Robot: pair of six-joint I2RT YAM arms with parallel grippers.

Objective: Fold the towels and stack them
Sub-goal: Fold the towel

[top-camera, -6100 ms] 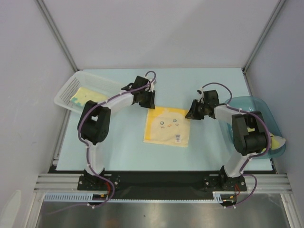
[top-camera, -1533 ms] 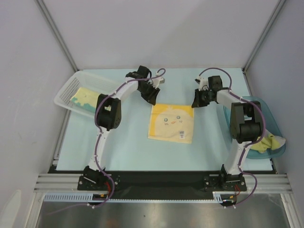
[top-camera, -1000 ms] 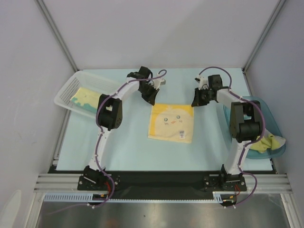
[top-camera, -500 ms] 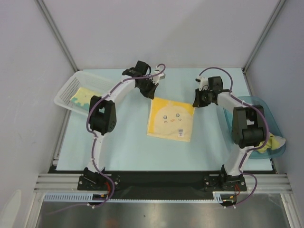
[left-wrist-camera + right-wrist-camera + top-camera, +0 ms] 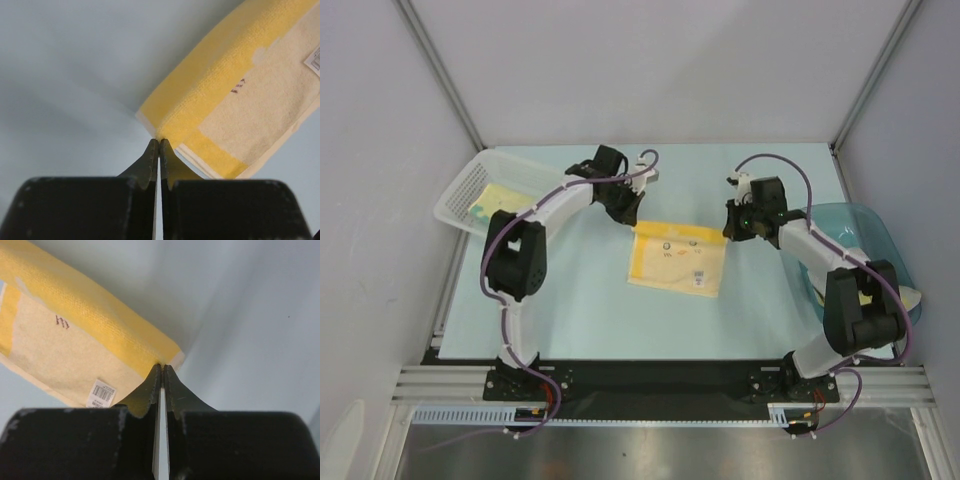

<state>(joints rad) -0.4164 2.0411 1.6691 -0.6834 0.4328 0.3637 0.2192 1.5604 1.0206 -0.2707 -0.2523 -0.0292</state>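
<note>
At the far left of the pale blue table [image 5: 580,300] stood a white mesh basket [image 5: 460,185], and a folded towel [image 5: 492,204], pale yellow with a teal edge, lay inside it. Beside the basket, the left gripper [image 5: 626,214] reached down to the far left corner of the yellow towel [image 5: 675,260]. Its jaws were pressed together on that corner, and the wrist camera showed the fingertips [image 5: 150,155] meeting exactly where the cloth's edge came to a point. The yellow towel lay in the middle of the table between the two arms. Its near part was flat and its far edge was raised and doubled over, with a printed face and a small barcode label [image 5: 101,392] showing on the upper side. The right gripper [image 5: 731,232] held the far right corner in the same way, jaws closed on the cloth. At the far right sat a blue see-through tub [image 5: 865,222], and a crumpled olive-yellow towel [image 5: 910,298] showed at its near end, partly hidden by the right arm.
</note>
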